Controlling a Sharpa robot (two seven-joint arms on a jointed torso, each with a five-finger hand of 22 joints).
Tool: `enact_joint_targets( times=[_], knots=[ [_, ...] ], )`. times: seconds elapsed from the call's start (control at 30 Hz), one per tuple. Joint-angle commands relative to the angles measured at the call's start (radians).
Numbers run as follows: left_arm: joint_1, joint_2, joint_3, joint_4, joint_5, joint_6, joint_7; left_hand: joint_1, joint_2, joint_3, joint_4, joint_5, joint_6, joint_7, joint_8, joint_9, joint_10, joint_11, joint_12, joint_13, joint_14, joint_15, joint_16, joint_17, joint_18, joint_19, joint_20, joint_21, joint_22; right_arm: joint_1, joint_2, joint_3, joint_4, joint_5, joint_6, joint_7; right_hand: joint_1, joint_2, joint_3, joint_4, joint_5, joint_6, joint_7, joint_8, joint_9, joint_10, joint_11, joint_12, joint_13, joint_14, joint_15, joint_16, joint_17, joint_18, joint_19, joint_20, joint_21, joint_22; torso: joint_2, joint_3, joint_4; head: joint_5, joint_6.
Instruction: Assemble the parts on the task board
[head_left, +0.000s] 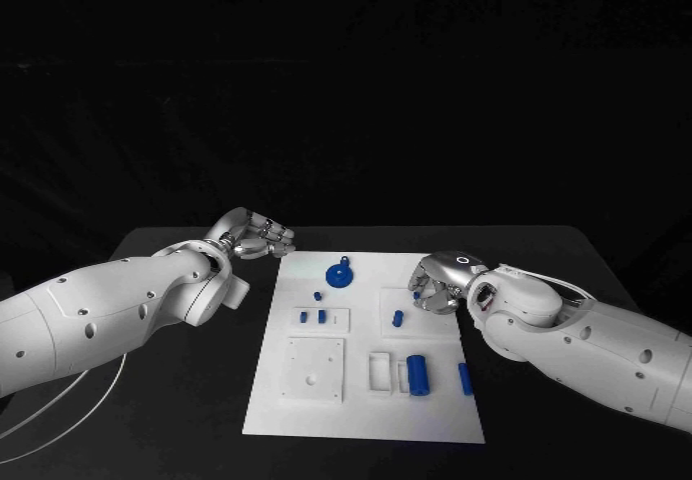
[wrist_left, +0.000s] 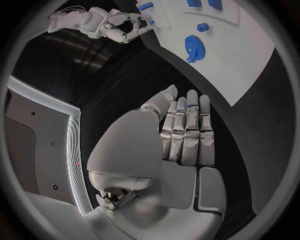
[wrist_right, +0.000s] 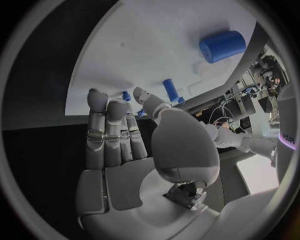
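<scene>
You see the left hand (head_left: 257, 236) loose and empty by the board's (head_left: 361, 410) far left corner, the right hand (head_left: 437, 290) empty above its right side.

Both arms are clad in smooth, glossy white shells, thick and rounded, dotted with small dark round holes along the forearms; thin pale cables loop beneath the left arm (head_left: 116, 310). The right arm (head_left: 591, 340) ends in a rounded wrist housing with a small bright white ring on top. Each robot hand, left (head_left: 260, 237) and right (head_left: 433, 285), is silver-grey metal, with segmented fingers, flat pale palm plates and a bulbous thumb base.
</scene>
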Motion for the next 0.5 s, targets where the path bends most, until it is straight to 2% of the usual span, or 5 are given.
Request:
enact_joint_targets(
  times=[0.03,0.1,0.2,0.33,0.5],
  knots=[
    [0.003,-0.001,0.001,0.008,0.039,-0.01,0.027,-0.003,0.01,-0.004,0.0,0.005,-0.002,0.002,-0.003,0.0,-0.009,0.001,0.004,-0.001,-0.002,0.004,-0.003,0.001,-0.008,0.004,0.0,-0.004,0.001,-0.001,0.005,-0.004,-0.007,-0.038,0.001,-0.018,-0.002,-0.009,0.025,0.001,-0.008,0.014,-0.002,-0.004,0.0,0.013,-0.003,-0.004,-0.001,0.005,0.0,0.006,0.0,-0.006,0.045,0.003,0.006,-0.002,-0.001,-0.0002,0.0005,0.002,-0.003],
    [0.003,-0.001,0.001,0.01,0.043,-0.007,0.027,-0.003,0.011,-0.004,0.0,0.005,-0.002,0.002,-0.003,0.0,-0.009,0.001,0.003,-0.001,-0.003,0.004,-0.003,0.001,-0.008,0.004,0.0,-0.004,0.001,-0.001,0.008,-0.007,-0.011,-0.044,0.005,-0.021,0.005,0.003,0.047,0.0,-0.027,0.025,-0.004,-0.002,0.001,0.019,-0.005,-0.004,-0.001,0.005,-0.001,0.006,0.0,-0.007,0.045,0.002,0.01,-0.001,-0.001,0.0,-0.0006,0.002,-0.005],
    [0.003,-0.001,0.001,0.012,0.046,-0.005,0.028,-0.003,0.011,-0.004,0.0,0.005,-0.002,0.001,-0.003,0.0,-0.009,0.001,0.003,-0.001,-0.003,0.004,-0.003,0.001,-0.008,0.004,0.0,-0.005,0.001,-0.002,0.011,-0.011,-0.014,-0.052,0.011,-0.024,-0.002,-0.002,0.091,-0.001,-0.039,0.036,-0.006,-0.003,0.001,0.027,-0.008,-0.003,-0.001,0.005,-0.002,0.008,0.001,-0.008,0.044,0.001,0.013,0.0,-0.001,0.0004,-0.001,0.002,-0.003],
    [0.003,-0.002,0.001,0.014,0.051,-0.002,0.027,-0.004,0.012,-0.004,0.0,0.005,-0.002,0.002,-0.003,0.0,-0.01,0.001,0.003,-0.001,-0.004,0.004,-0.003,0.001,-0.007,0.004,0.0,-0.005,0.0,-0.004,0.015,-0.015,-0.015,-0.068,0.015,-0.032,0.006,0.013,0.122,-0.001,-0.059,0.062,-0.011,-0.003,0.001,0.05,-0.015,-0.004,-0.001,0.007,-0.006,0.008,0.003,-0.012,0.044,-0.002,0.023,0.004,-0.001,0.0014,-0.0008,0.001,-0.004],
    [0.003,-0.002,0.001,0.014,0.055,0.002,0.026,-0.005,0.012,-0.004,0.001,0.005,-0.002,0.002,-0.003,0.0,-0.01,0.002,0.003,-0.001,-0.005,0.005,-0.003,0.001,-0.007,0.003,0.0,-0.005,-0.001,-0.005,0.019,-0.017,-0.014,-0.085,0.018,-0.04,0.014,0.024,0.145,-0.007,-0.063,0.092,-0.017,-0.001,0.002,0.08,-0.024,-0.003,0.0,0.008,-0.011,0.009,0.004,-0.017,0.044,-0.007,0.035,0.01,-0.001,0.001,-0.0009,0.0,-0.005]
  ],
)
